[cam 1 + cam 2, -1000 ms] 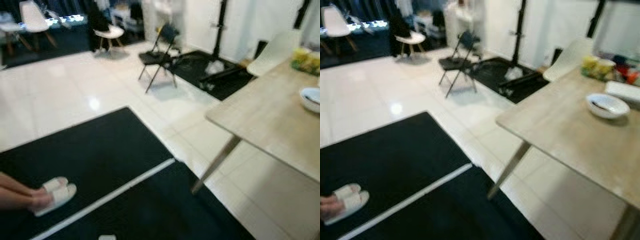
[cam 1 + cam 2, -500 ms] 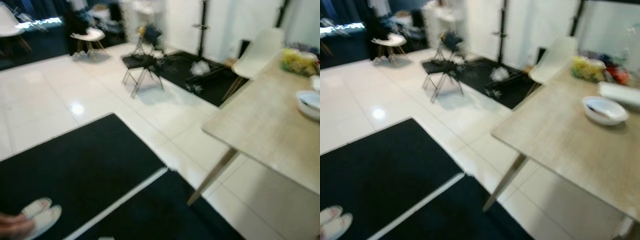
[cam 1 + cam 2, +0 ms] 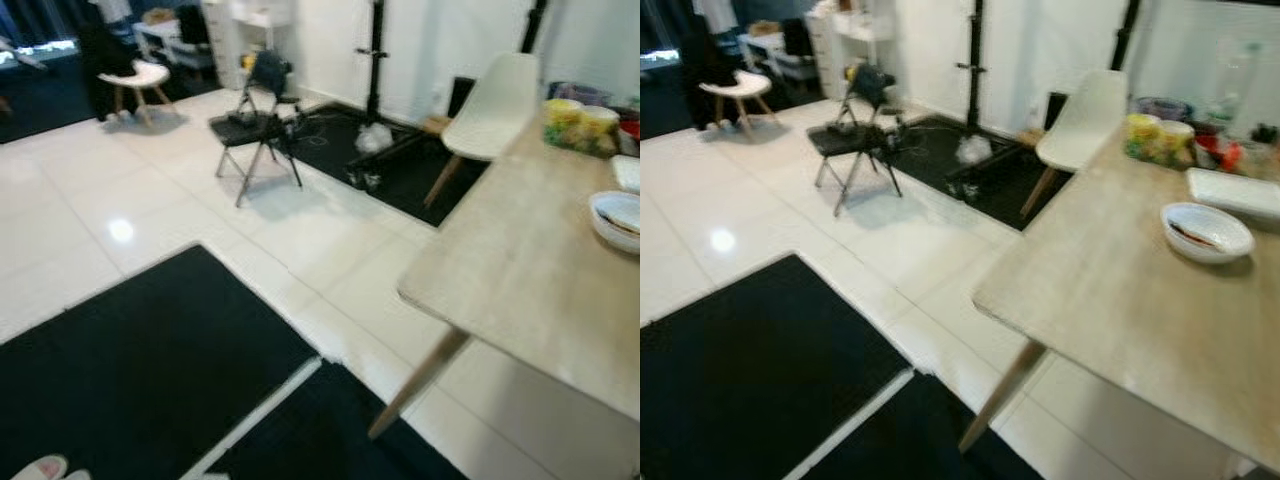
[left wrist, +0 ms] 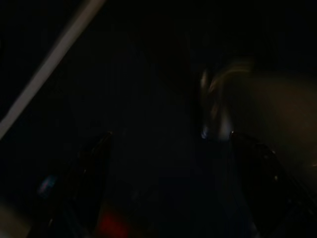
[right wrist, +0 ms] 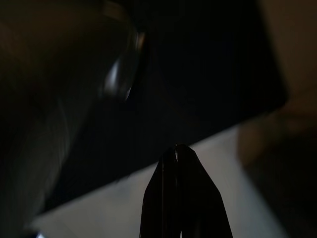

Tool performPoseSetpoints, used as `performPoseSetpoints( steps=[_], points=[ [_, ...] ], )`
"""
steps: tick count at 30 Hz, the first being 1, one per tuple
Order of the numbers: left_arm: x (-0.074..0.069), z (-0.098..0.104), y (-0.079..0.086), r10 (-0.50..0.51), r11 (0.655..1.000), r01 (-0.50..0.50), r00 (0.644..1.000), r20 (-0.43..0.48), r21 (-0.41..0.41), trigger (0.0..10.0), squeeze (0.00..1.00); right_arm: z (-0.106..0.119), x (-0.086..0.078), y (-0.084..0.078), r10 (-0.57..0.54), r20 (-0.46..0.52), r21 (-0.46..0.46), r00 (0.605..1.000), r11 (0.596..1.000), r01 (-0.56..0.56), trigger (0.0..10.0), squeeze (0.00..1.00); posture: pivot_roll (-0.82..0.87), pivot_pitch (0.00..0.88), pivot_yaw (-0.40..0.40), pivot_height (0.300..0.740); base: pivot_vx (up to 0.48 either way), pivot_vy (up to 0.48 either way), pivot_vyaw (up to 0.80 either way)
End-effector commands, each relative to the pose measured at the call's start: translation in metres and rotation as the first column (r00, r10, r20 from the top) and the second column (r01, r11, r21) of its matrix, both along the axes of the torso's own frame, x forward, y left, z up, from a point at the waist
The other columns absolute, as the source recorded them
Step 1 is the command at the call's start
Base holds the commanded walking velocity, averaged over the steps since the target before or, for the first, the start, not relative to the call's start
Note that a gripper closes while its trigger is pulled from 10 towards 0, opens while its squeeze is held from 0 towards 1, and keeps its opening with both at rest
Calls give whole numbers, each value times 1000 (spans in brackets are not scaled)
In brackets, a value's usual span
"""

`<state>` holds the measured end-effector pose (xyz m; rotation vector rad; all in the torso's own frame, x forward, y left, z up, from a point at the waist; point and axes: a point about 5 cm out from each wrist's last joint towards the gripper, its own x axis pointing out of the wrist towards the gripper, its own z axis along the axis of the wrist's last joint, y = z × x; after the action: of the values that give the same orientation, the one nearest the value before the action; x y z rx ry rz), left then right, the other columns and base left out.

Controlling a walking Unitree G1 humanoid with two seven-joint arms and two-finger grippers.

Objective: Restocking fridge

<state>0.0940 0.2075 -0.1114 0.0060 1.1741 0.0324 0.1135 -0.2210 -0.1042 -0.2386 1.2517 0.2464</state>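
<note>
No fridge is in sight. A pale wooden table [image 3: 1110, 300] fills the right side. On it stand a white bowl [image 3: 1206, 231], yellow tubs [image 3: 1158, 138] and a flat white tray [image 3: 1235, 190], with blurred items behind them. Both arms hang low over a black floor mat. In the dark left wrist view, my left gripper [image 4: 171, 144] looks open, its fingers spread wide with nothing between them. In the right wrist view, my right gripper [image 5: 176, 148] is shut, its tips touching and holding nothing.
A white chair [image 3: 1080, 125] stands at the table's far end. A black folding chair [image 3: 855, 140] is on the white tile floor ahead, and a black stand is on a black mat. Black mats [image 3: 740, 370] cover the near floor. A white slipper tip [image 3: 40, 467] shows at the lower left.
The whole view has swung to the right. The table takes up more of the picture and the person's slippered feet have slid out at the lower left.
</note>
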Motion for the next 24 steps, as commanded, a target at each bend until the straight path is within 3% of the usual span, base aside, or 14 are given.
performPoseSetpoints(
  steps=[1, 10, 16, 17, 18, 19, 21, 22, 24],
  points=[
    [-11, -4, -7, -18, 1000, 17, 998, -58, -24, 10000, 0, -3, -12, -2, 0, -34, -2, 999, 1000, 0, 10000, 0, -72, 0, -2, 740, 251, 0, -781],
    [-9, -3, -6, 2, 1000, -4, 999, -47, -24, 10000, 0, -1, -5, 0, -10, -8, 9, 1000, 1000, 10, 10000, 0, -71, 0, 1, 740, 0, 0, -785],
    [-9, -3, -3, 0, 1000, -1, 999, -49, -20, 10000, 0, 5, 14, 0, -5, 63, 20, 998, 1000, 4, 10000, 0, -75, 0, 7, 740, 0, 0, 0],
    [-9, -3, -3, -1, 1000, 0, 999, -49, -19, 10000, 0, 7, 22, 1, 4, 87, 21, 996, 1000, -6, 10000, 0, -74, 0, 8, 740, 0, 0, 0],
    [-9, -3, -2, -1, 1000, 0, 999, -50, -17, 10000, 0, 14, 41, 3, 38, 151, 22, 988, 999, -41, 10000, 0, -74, 0, 9, 740, 0, 0, 0],
    [-9, -3, -2, -1, 1000, 0, 999, -50, -17, 10000, 0, 14, 41, 3, 38, 151, 22, 988, 999, -41, 10000, 0, -74, 0, 9, 740, 0, 0, 0],
    [-9, -3, -1, -2, 1000, 1, 999, -49, -15, 10000, 0, 24, 63, 8, 70, 231, 41, 970, 996, -82, 10000, 0, -75, 0, 11, 740, 0, 0, 0],
    [-9, -3, -1, -2, 1000, 1, 999, -49, -15, 10000, 0, 24, 63, 8, 70, 231, 41, 970, 996, -82, 10000, 0, -75, 0, 11, 740, 0, 0, 0],
    [-9, -3, -1, -10, 1000, 9, 999, -51, -14, 10000, 0, 41, 95, 28, 173, 373, 99, 911, 969, -225, 10000, 0, -85, 0, 19, 740, 0, 0, 0]
  ],
)
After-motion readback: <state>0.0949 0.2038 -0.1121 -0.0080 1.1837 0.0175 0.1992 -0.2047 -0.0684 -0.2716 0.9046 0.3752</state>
